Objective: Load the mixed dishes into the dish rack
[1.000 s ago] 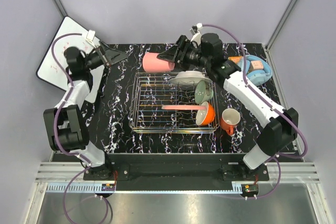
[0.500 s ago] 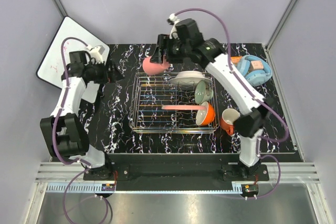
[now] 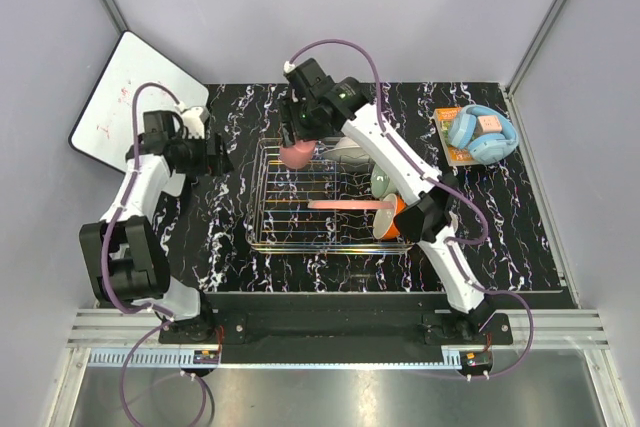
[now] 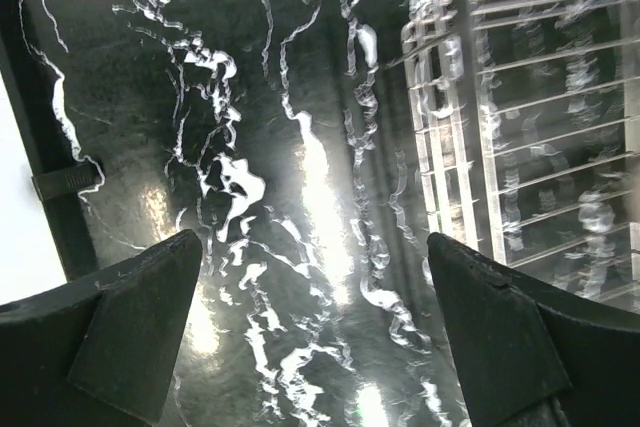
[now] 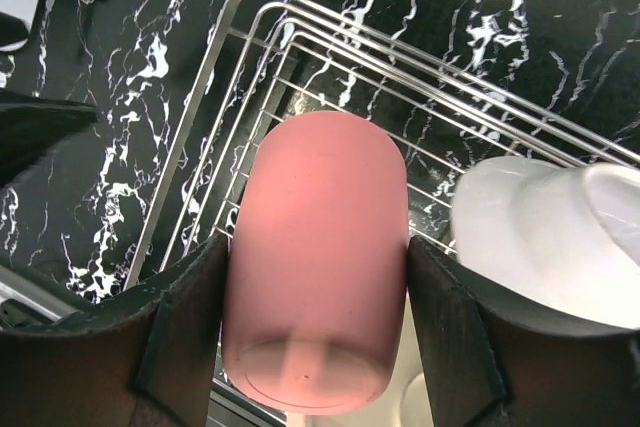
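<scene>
From above, the right gripper (image 3: 298, 139) hung over the far-left corner of the dish rack (image 3: 290, 219), with the small pink cup (image 3: 297, 155) below it. How the cup was held could not be read in that view. The right wrist camera settled it: both fingers (image 5: 185, 332) pressed the cup's sides, clamped on it, its base turned toward the lens and the rack's wires beneath. Whether the cup touched the wires could not be told. The white bowl (image 5: 540, 237) stood just beside the cup inside the rack.

Only the overhead view showed the rest of the load: the mint-green bowl (image 3: 385, 183), the pink plate (image 3: 340, 205) standing on edge across the wires, and the orange bowl (image 3: 393, 220), all in the rack's right half. The light-blue headphones (image 3: 478, 132) lay at the far right of the marbled table (image 3: 500, 237), and a white board (image 3: 125, 87) leaned at the far left.

The left gripper (image 4: 312, 277) held its jaws wide apart and empty over bare table, with the rack's edge off to its right.
</scene>
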You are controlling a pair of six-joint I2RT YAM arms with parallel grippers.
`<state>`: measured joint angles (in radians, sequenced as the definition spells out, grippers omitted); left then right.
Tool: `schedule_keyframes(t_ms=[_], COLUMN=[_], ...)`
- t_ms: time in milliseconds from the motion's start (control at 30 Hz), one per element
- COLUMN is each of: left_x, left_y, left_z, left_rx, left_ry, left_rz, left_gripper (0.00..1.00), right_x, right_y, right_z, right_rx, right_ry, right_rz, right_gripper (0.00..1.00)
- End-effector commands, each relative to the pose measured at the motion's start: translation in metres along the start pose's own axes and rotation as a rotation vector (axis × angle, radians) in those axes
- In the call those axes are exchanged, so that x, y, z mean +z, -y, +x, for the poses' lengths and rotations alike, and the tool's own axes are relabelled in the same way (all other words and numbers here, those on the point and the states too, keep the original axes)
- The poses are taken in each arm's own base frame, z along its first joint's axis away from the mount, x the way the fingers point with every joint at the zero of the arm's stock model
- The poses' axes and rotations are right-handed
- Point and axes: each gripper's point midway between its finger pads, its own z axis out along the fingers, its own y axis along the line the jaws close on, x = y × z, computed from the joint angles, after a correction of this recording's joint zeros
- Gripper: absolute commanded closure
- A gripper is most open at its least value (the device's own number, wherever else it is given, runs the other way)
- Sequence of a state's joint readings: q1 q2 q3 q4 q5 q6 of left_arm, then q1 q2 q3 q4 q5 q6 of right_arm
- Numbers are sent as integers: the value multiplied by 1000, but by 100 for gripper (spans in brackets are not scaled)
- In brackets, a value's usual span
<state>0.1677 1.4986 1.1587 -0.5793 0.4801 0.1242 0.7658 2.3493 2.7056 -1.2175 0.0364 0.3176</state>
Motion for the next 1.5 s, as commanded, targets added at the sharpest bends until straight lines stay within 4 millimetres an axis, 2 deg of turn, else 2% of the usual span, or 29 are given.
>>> schedule_keyframes(t_ms=[0,267,367,567,900,1067,1267,1467], left_x=[19,41,47,42,25,21,18,18], left_y=[-14,2,17,37,58,69,69,71], left_z=[12,34,42,56,76,89,103,107], left_rx=[137,237,260,303,327,332,340,341], left_ry=[-16,-88,-106,-113,-93,-111,-131,-142], left_rz=[-106,-110,-81,-43,17,61,61,76], left_gripper=[1,1,1,1,1,1,1,1], right_x=[3,35,42,55,89,100,111,116], right_y=[-17,-26,-23,-20,-18,-18,-19,-18], right_z=[-4,19,23,29,55,60,64,60], right_rx=[-47,-97,-105,-122,-134,-145,-140,-150], right_ry=[44,-9,-23,-40,-120,-125,-131,-115], right_rz=[2,23,37,45,39,37,30,31], right_gripper=[100,100,100,100,100,100,100,100])
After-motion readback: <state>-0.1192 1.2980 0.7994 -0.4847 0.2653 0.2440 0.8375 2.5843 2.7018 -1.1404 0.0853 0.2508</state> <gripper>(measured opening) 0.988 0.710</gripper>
